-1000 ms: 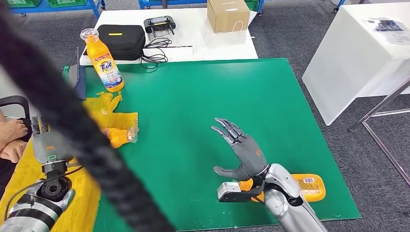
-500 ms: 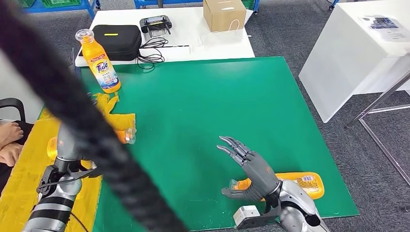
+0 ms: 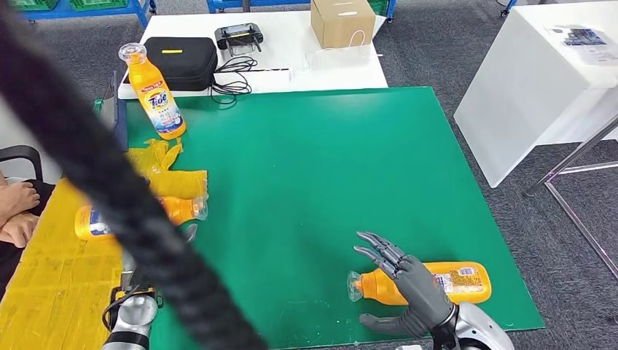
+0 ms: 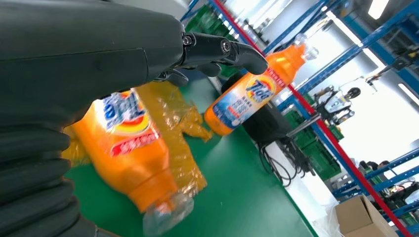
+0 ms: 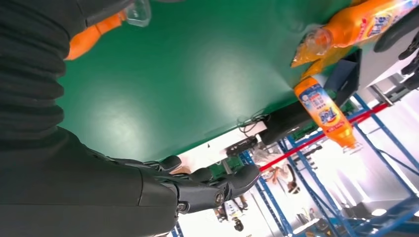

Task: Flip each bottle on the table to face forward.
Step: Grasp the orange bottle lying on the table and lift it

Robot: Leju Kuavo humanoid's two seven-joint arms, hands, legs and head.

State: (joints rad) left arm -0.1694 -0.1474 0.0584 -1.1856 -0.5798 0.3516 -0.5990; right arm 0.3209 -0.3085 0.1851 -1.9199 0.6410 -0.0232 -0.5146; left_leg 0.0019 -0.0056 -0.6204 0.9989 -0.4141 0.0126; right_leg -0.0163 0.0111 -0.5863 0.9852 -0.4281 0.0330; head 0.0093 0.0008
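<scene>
Spanning the scene was the green table point(image 3: 306, 168). At 5 o'clock lay a bottle point(image 3: 430, 282); the right hand point(image 3: 408, 288) hovered over it, fingers spread, grasping nothing. Best practice (a judgement): grip the body and roll the label forward. At 11 o'clock the upright bottle point(image 3: 154, 95) read "Tide". At 8 o'clock lay another bottle point(image 3: 178, 210). The left hand point(image 4: 89, 64) looked released beside it.

The green bench point(image 3: 306, 160) carries one bottle point(image 3: 423, 283) lying just beside the right robot hand point(image 3: 408, 292), another bottle point(image 3: 135, 216) lying on yellow plastic point(image 3: 167, 171) well left, and a third point(image 3: 154, 92) upright far beyond.
</scene>
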